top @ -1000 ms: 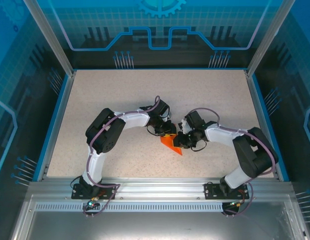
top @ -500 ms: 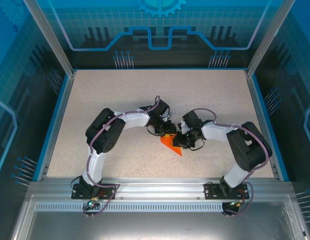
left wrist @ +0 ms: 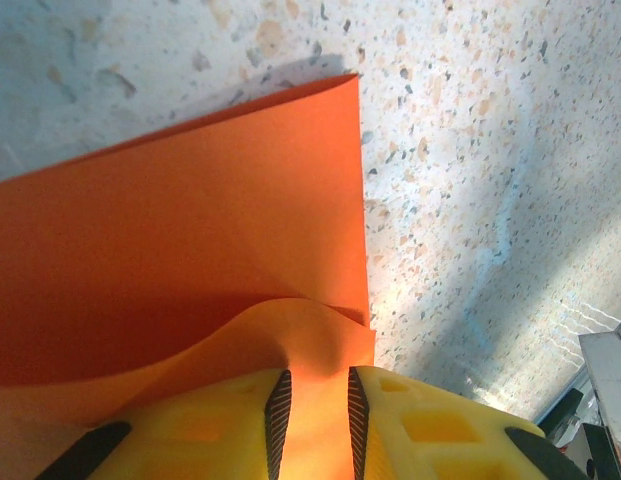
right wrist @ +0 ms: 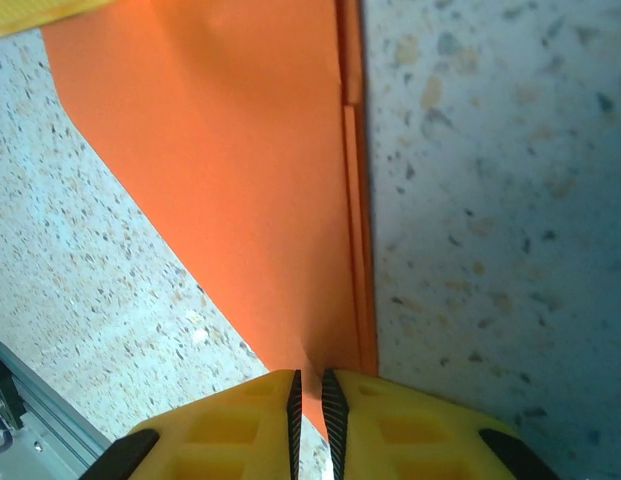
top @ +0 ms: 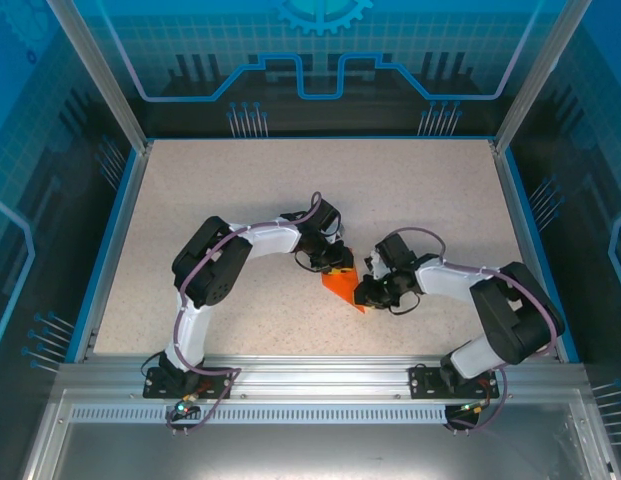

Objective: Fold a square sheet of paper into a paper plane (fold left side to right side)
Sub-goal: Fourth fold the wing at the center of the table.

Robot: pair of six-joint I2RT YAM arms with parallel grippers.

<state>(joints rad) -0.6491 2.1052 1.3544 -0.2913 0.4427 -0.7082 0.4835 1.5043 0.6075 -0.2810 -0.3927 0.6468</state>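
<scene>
Orange folded paper [top: 342, 288] lay at the middle of the speckled table [top: 290, 190], under the narrowly parted fingers of the left end effector [left wrist: 312, 410] and the right end effector [right wrist: 310, 405].

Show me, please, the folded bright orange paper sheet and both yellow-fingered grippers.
orange paper sheet [top: 342, 289], top external view, its middle.
left gripper [left wrist: 313, 398], left wrist view, between its fingertips.
right gripper [right wrist: 311, 392], right wrist view, between its fingertips.
</scene>
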